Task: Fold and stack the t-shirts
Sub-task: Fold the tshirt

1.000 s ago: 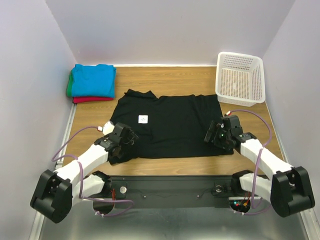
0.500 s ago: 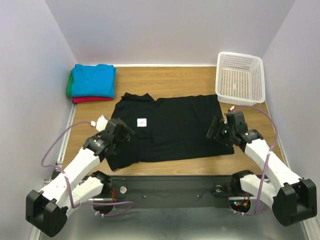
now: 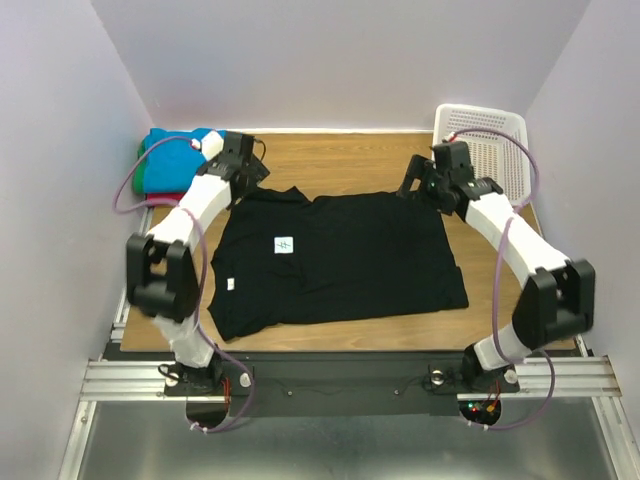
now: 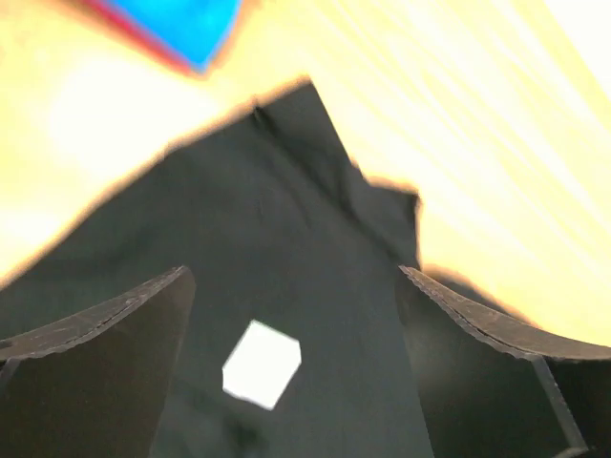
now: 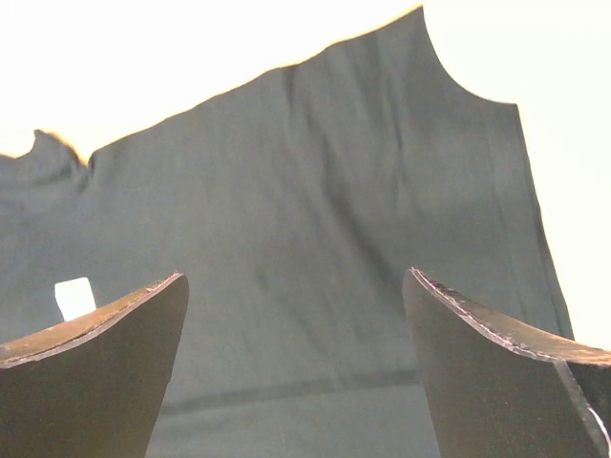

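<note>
**Now both grippers hang open over the far edge of the black t-shirt**

Flat on the wooden table (image 3: 340,160), the black t-shirt (image 3: 335,255) lies with its long axis running from 9 to 3 o'clock. The end with the sleeves and the small white label (image 3: 284,244) points toward 9. The straight hem points toward 3.

At about 10 o'clock, in the far left corner, sits the stack of folded shirts (image 3: 185,160). A turquoise-blue one is on top, and green and red edges show beneath it. The stack lies apart from the black t-shirt, with a strip of bare wood between them.

At about 2 o'clock stands the white lattice basket (image 3: 495,150). The right arm crosses in front of part of it, so I cannot tell what it holds.

The left gripper (image 3: 252,172) is above the t-shirt's far left corner. In its blurred wrist view the fingers (image 4: 105,372) stand wide apart with nothing between them, cloth and label below. The right gripper (image 3: 412,183) is above the far right corner, also spread and holding nothing.

Bare wood lies at 12 o'clock between the t-shirt and the back wall, and a wider band at 3 o'clock beside the hem. At 6 o'clock the t-shirt's near edge comes close to the table's front edge.
</note>
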### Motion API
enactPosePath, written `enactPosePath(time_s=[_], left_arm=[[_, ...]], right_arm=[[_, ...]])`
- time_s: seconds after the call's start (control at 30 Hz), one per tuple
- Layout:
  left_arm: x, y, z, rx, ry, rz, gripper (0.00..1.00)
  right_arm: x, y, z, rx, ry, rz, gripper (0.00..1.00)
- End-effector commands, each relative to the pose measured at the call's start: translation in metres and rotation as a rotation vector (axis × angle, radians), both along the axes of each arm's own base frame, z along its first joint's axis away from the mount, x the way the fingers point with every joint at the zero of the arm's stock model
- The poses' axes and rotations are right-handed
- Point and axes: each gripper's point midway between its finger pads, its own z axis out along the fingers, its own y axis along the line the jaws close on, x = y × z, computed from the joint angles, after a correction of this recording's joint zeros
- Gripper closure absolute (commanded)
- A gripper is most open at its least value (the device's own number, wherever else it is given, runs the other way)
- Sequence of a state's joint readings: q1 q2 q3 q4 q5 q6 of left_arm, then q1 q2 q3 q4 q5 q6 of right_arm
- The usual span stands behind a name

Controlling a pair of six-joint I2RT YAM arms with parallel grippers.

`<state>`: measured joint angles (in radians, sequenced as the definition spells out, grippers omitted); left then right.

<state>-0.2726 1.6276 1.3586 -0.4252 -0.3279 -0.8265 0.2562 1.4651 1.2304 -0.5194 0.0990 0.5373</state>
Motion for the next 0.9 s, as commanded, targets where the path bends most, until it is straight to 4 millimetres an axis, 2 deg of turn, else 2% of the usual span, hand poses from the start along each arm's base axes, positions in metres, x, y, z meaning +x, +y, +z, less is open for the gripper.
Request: enactPosePath(time_s=[0.0, 0.07, 0.1, 0.23, 0.27, 0.3, 0.37, 0.43, 0.5, 0.53, 0.57, 0.67, 0.7, 0.77, 0.87], left_arm=[[0.040, 0.009, -0.019, 0.078, 0.092, -0.034, 0.02], [0.052, 0.004, -0.028, 0.084, 0.107, -0.049, 0.02], [0.064, 0.003, -0.035, 0.086, 0.105, -0.044, 0.02], [0.084, 0.012, -0.048, 0.123, 0.127, -0.021, 0.05], [0.087, 0.017, -0.060, 0.142, 0.149, -0.006, 0.06], [0.090, 0.019, -0.060, 0.146, 0.150, 0.002, 0.08], [0.092, 0.020, -0.070, 0.151, 0.172, -0.004, 0.08], [0.090, 0.015, -0.089, 0.140, 0.209, -0.032, 0.08], [0.087, 0.015, -0.107, 0.140, 0.242, -0.028, 0.09], [0.087, 0.016, -0.110, 0.142, 0.245, -0.027, 0.09], [0.088, 0.018, -0.116, 0.144, 0.250, -0.019, 0.10], [0.092, 0.019, -0.124, 0.140, 0.252, -0.014, 0.16], [0.096, 0.018, -0.122, 0.135, 0.246, -0.014, 0.22], [0.102, 0.018, -0.124, 0.139, 0.241, -0.011, 0.27], [0.106, 0.018, -0.129, 0.136, 0.249, -0.013, 0.39]], right_arm=[[0.040, 0.006, -0.005, -0.040, -0.019, 0.000, 0.00], [0.055, 0.016, -0.003, -0.017, -0.036, 0.023, 0.00], [0.060, 0.020, -0.014, -0.023, -0.018, 0.031, 0.00], [0.079, 0.028, -0.021, -0.035, -0.018, 0.051, 0.00], [0.082, 0.029, -0.021, -0.039, -0.025, 0.054, 0.00], [0.085, 0.028, -0.023, -0.049, -0.024, 0.054, 0.00], [0.093, 0.028, -0.027, -0.059, -0.024, 0.046, 0.00], [0.099, 0.027, -0.033, -0.075, -0.021, 0.036, 0.00], [0.106, 0.026, -0.031, -0.086, -0.033, 0.025, 0.00], [0.109, 0.026, -0.037, -0.095, -0.025, 0.025, 0.00], [0.113, 0.026, -0.033, -0.101, -0.036, 0.024, 0.00], [0.120, 0.027, -0.044, -0.116, -0.023, 0.031, 0.00], [0.123, 0.028, -0.043, -0.119, -0.028, 0.032, 0.00], [0.128, 0.025, -0.051, -0.143, -0.018, 0.017, 0.00], [0.136, 0.022, -0.053, -0.164, -0.025, 0.002, 0.00]])
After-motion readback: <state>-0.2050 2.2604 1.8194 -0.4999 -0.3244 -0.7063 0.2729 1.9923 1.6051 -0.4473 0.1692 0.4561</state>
